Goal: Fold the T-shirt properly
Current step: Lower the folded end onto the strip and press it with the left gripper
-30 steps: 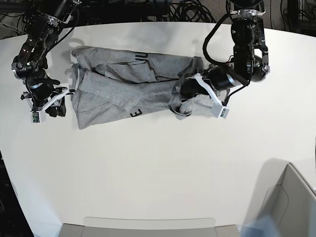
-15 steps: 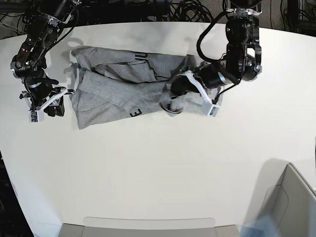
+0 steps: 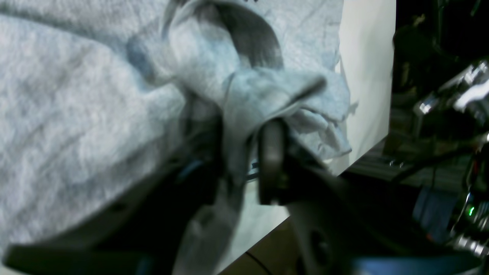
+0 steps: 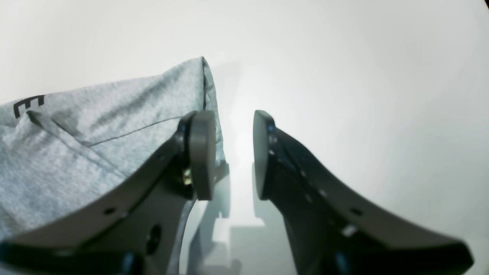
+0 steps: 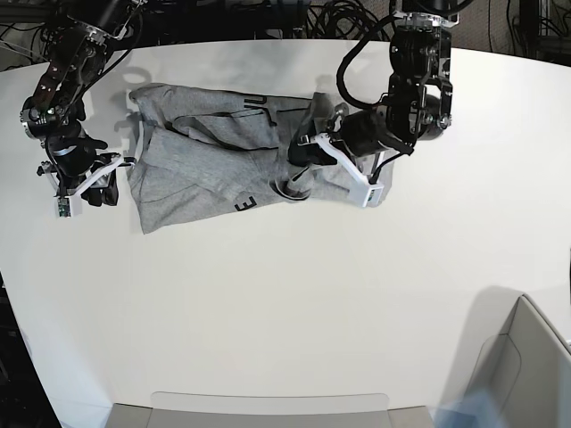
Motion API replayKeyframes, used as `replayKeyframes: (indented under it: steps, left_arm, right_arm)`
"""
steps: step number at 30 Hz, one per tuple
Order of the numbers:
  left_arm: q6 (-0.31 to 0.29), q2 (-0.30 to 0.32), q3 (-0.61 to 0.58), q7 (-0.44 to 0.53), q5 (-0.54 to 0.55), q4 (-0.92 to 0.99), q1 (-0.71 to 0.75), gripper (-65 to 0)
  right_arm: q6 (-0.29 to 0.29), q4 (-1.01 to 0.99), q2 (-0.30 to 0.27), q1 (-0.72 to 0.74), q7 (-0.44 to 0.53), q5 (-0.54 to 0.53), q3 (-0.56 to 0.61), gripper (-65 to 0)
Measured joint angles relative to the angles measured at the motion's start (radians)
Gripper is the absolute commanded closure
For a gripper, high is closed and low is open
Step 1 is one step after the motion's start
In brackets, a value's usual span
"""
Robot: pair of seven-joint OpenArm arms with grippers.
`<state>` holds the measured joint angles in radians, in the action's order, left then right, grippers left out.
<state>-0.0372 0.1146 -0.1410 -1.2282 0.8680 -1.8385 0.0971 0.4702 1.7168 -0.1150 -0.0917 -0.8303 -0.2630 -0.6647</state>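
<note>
Your left gripper [image 3: 244, 168] pinched a bunched fold of the T-shirt [image 5: 214, 160] near the desk's [image 5: 285, 312] far edge, while your right gripper [image 4: 233, 152] hung spread.

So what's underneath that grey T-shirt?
Only the white table shows around the T-shirt. Folded layers lie over one another; whatever sits beneath them is covered.
</note>
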Motion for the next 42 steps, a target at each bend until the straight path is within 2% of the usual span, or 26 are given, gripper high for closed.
replayKeyframes:
  steps: [3, 8, 13, 16, 18, 25, 31, 34, 42]
  left_arm:
    - [0.059, 0.006, -0.039, 0.002, -0.002, 0.000, 0.000, -21.5]
    - [0.068, 0.005, -0.082, 0.001, 0.010, -0.032, 0.000, -20.3]
    - [0.068, 0.005, 0.025, 0.048, 0.016, -0.106, 0.006, -12.8]
    - [0.075, 0.013, 0.097, 0.051, 0.001, -0.101, 0.050, -11.7]
    - [0.075, 0.017, 0.095, 0.033, -0.008, -0.074, 0.070, -11.6]
    - [0.074, 0.007, -0.058, 0.040, 0.003, 0.078, 0.056, -11.6]
    - [0.077, 0.020, -0.211, 0.113, -0.004, 0.163, -0.004, -11.6]
    - [0.077, 0.024, -0.226, 0.111, -0.040, 0.164, -0.034, -11.6]
    - [0.075, 0.030, -0.244, 0.123, -0.039, 0.176, -0.125, -11.6]
  right_arm:
    - [0.000, 0.000, 0.000, 0.000, 0.000, 0.000, 0.000, -17.4]
    - [0.000, 0.000, 0.000, 0.000, 0.000, 0.000, 0.000, -17.4]
    - [0.000, 0.000, 0.000, 0.000, 0.000, -0.002, -0.001, -17.4]
    - [0.000, 0.000, -0.001, 0.000, 0.000, -0.003, -0.004, -17.4]
    - [0.000, 0.000, -0.004, -0.001, 0.000, -0.003, -0.004, -17.4]
    - [0.000, 0.000, -0.011, -0.002, 0.000, 0.000, -0.006, -17.4]
    - [0.000, 0.001, -0.010, -0.002, 0.000, 0.000, -0.006, -17.4]
    - [0.000, 0.005, -0.011, -0.003, 0.001, -0.003, -0.006, -17.4]
    - [0.000, 0.005, -0.012, -0.001, 0.001, -0.003, -0.007, -17.4]
